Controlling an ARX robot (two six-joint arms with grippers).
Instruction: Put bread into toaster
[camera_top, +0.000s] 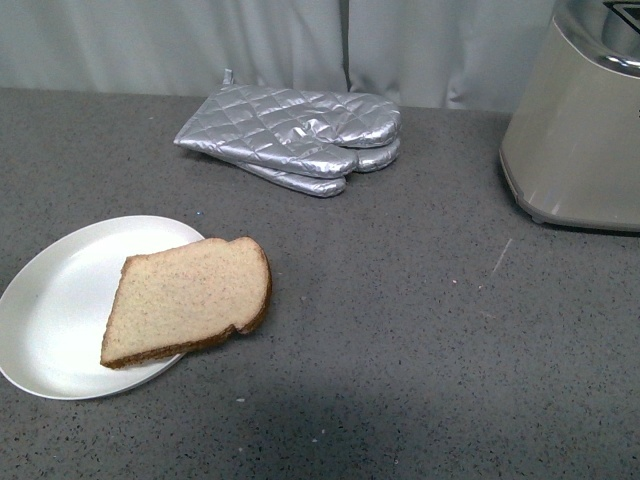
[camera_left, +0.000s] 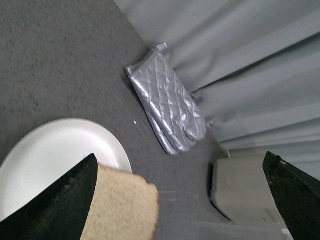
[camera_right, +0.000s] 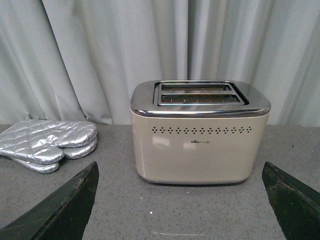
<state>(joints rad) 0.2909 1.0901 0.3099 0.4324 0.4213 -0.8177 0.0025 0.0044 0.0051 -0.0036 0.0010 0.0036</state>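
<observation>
The bread (camera_top: 188, 298) is a flat light brown slice with a darker crust, lying half on the white plate (camera_top: 60, 310) at the front left and overhanging its right rim. It also shows in the left wrist view (camera_left: 122, 210), partly behind one finger. The beige toaster (camera_top: 580, 130) with a chrome top stands at the far right. The right wrist view faces the toaster (camera_right: 199, 132), showing two empty slots. My left gripper (camera_left: 182, 200) is open above the bread and plate (camera_left: 55, 155). My right gripper (camera_right: 180, 202) is open and empty, short of the toaster. Neither arm shows in the front view.
Silver quilted oven mitts (camera_top: 295, 135) lie stacked at the back of the grey counter (camera_top: 400, 330), between plate and toaster. They show in the left wrist view (camera_left: 167, 102) and the right wrist view (camera_right: 45, 142). A grey curtain (camera_top: 250, 40) hangs behind the counter.
</observation>
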